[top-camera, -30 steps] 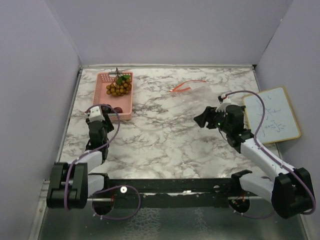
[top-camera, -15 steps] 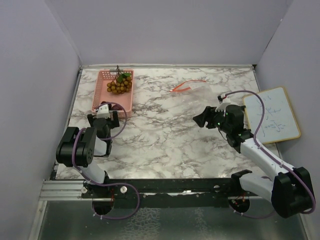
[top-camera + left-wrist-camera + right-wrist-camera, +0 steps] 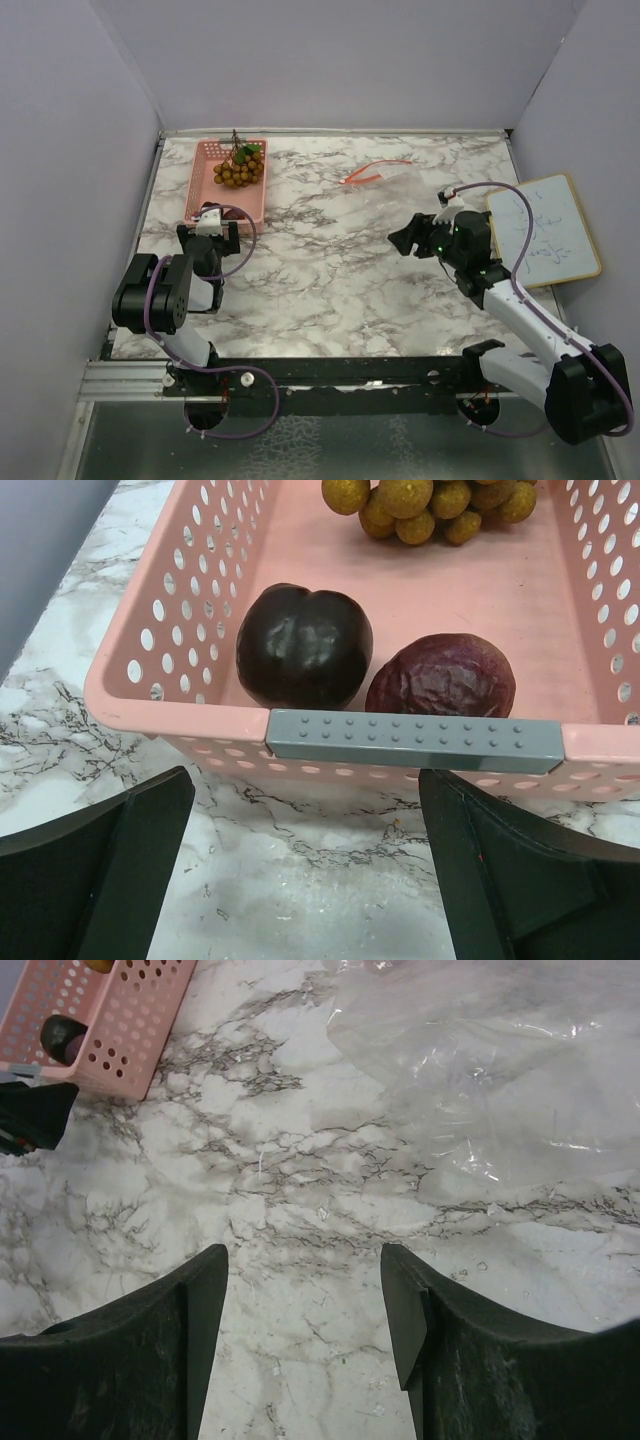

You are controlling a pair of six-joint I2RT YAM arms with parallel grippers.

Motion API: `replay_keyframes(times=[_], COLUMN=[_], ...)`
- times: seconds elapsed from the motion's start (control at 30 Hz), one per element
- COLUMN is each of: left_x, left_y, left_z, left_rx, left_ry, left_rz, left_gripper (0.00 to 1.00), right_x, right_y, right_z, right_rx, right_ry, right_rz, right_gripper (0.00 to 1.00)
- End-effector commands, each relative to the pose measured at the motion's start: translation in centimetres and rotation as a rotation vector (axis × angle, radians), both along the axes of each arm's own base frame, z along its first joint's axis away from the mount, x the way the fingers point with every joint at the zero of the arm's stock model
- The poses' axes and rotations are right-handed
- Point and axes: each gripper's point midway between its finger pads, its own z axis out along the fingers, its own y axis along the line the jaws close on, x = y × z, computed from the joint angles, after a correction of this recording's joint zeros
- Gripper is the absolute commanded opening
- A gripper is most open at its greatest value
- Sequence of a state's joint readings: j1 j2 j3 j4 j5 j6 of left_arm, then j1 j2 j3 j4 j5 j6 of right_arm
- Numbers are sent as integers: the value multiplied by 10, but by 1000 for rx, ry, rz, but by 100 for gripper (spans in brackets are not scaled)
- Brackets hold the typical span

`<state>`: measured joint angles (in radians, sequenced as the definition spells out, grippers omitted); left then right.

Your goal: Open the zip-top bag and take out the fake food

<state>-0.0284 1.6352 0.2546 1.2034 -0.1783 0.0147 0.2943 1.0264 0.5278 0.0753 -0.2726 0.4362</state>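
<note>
1. Zip-top bag [image 3: 398,186], one. It is clear and crinkled and lies flat on the worktop [image 3: 330,285] at about 1 o'clock. Its orange-red zip strip [image 3: 372,170] is at the 11 o'clock end. In the top view its outline is hard to trace against the marble. In the right wrist view the bag [image 3: 480,1090] is cut off by the top and right edges.
2. Grape-like bunch [image 3: 240,173], one. Its balls are golden-brown on a dark stem, and it lies at the far end of the pink basket [image 3: 196,188], at 10 o'clock on the worktop and well apart from the bag. In the left wrist view the bunch [image 3: 430,502] is cut off by the top edge.
3. Dark round fruits, two, side by side at the near end of the basket [image 3: 150,630]. One is a smooth, near-black fruit [image 3: 304,646] and the other a wrinkled maroon fruit [image 3: 441,676]. From above both are mostly hidden behind the left arm [image 3: 170,290].
4. Grey ribbed tab [image 3: 412,740], one, on the basket's near rim.
5. Left jaws: spread wide and empty, low, just short of the basket's near wall.
6. Right jaws: apart with nothing between them, over bare marble at the bag's 7 o'clock side, on the right arm [image 3: 520,310].
7. Whiteboard [image 3: 545,232], one, at 3 o'clock. Its handwriting cannot be read.
</note>
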Motion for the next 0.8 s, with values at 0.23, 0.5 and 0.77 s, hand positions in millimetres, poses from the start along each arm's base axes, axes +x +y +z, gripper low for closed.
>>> replay_keyframes(times=[0.23,0.5,0.77], left_x=[10,10,10], left_y=[-6,-6,-6], left_z=[16,16,15], left_rx=[1,0,0], left_ry=[-60,-61,-59], left_rz=[-34,-33,-32], left_gripper=[99,99,99], right_x=[12,11,16], right_y=[-4,-10,-13], right_z=[-21,-33,-29], right_rx=[-53,-85,-103], right_ry=[25,28,9], right_rz=[-23,-41,-56], right_gripper=[63,63,63])
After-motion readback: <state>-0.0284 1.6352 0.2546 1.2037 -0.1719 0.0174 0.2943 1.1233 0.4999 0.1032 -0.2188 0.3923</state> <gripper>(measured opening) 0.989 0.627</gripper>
